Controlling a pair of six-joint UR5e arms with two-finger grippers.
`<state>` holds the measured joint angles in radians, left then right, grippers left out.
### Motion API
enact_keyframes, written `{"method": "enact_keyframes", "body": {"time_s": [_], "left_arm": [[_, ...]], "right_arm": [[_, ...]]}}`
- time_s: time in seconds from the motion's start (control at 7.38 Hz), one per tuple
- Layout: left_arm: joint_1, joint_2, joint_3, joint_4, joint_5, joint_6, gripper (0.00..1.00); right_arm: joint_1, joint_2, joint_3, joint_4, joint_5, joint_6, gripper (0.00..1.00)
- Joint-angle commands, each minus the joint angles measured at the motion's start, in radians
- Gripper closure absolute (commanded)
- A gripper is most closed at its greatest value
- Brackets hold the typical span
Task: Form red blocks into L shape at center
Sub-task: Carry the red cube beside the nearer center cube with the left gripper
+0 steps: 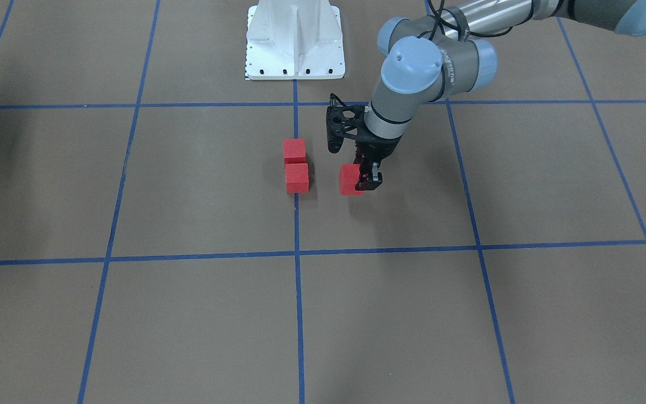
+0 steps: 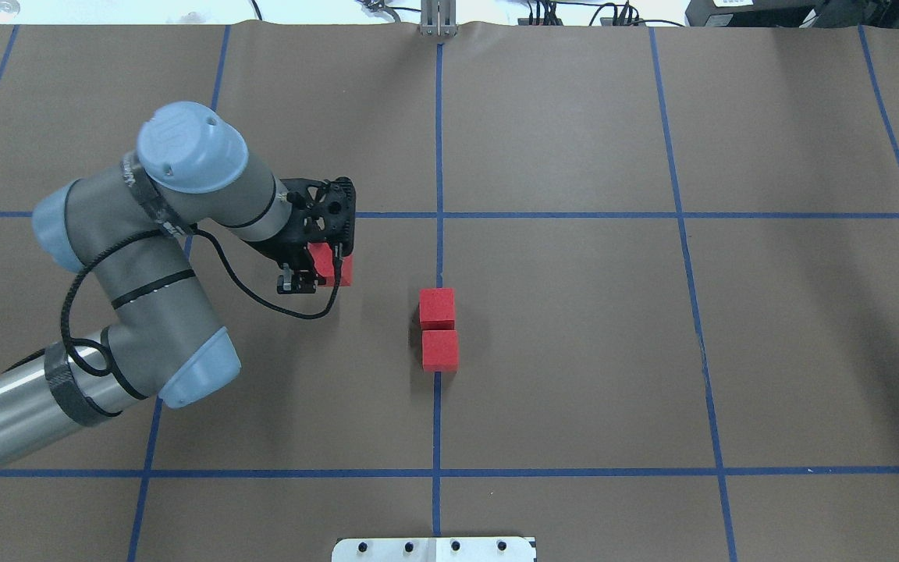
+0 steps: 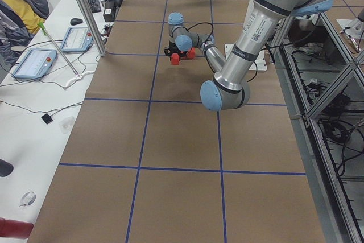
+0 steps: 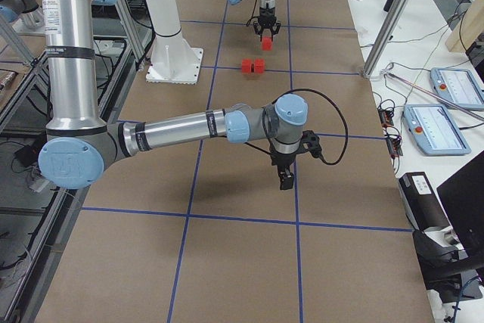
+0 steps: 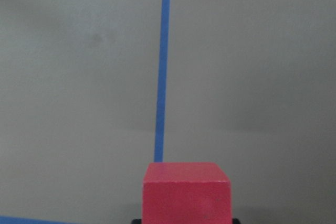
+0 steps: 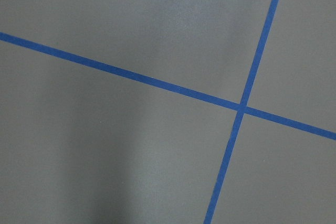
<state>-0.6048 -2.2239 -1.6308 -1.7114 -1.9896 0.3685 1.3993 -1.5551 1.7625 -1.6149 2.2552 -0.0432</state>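
Observation:
Two red blocks (image 2: pixel 437 307) (image 2: pixel 440 350) sit touching in a line on the blue tape line at the center (image 2: pixel 438 257). They also show in the front view (image 1: pixel 294 150) (image 1: pixel 296 177). My left gripper (image 2: pixel 315 275) is shut on the third red block (image 2: pixel 342 270), low over the floor and to the left of the pair. In the front view the held block (image 1: pixel 349 179) is right of the pair, with the gripper (image 1: pixel 358 183) on it. The left wrist view shows this block (image 5: pixel 186 192) at the bottom edge. My right gripper (image 4: pixel 286 179) shows only in the right side view, and it is open.
The robot's white base plate (image 1: pixel 295 39) stands behind the center cell. Blue tape lines (image 6: pixel 241 107) cross the brown floor under the right wrist. Operator tables with tablets (image 4: pixel 439 122) run along the far side.

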Motion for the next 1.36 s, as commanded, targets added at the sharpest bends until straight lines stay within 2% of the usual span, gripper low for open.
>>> {"method": "enact_keyframes", "body": {"time_s": [0.0, 0.27, 0.95, 1.22], "left_arm": [[0.019, -0.066, 0.093, 0.018, -0.005, -0.028, 1.00], [0.037, -0.068, 0.100, 0.018, -0.006, -0.028, 1.00], [0.069, -0.075, 0.100, 0.021, -0.006, -0.031, 0.93], [0.082, -0.088, 0.111, 0.019, -0.006, -0.086, 0.90]], "right_arm": [[0.000, 0.001, 0.000, 0.000, 0.000, 0.000, 0.01], [0.000, 0.001, -0.002, 0.000, 0.000, 0.000, 0.01], [0.000, 0.001, -0.003, 0.000, 0.001, 0.000, 0.01], [0.000, 0.001, -0.003, 0.000, 0.000, 0.000, 0.01]]}}
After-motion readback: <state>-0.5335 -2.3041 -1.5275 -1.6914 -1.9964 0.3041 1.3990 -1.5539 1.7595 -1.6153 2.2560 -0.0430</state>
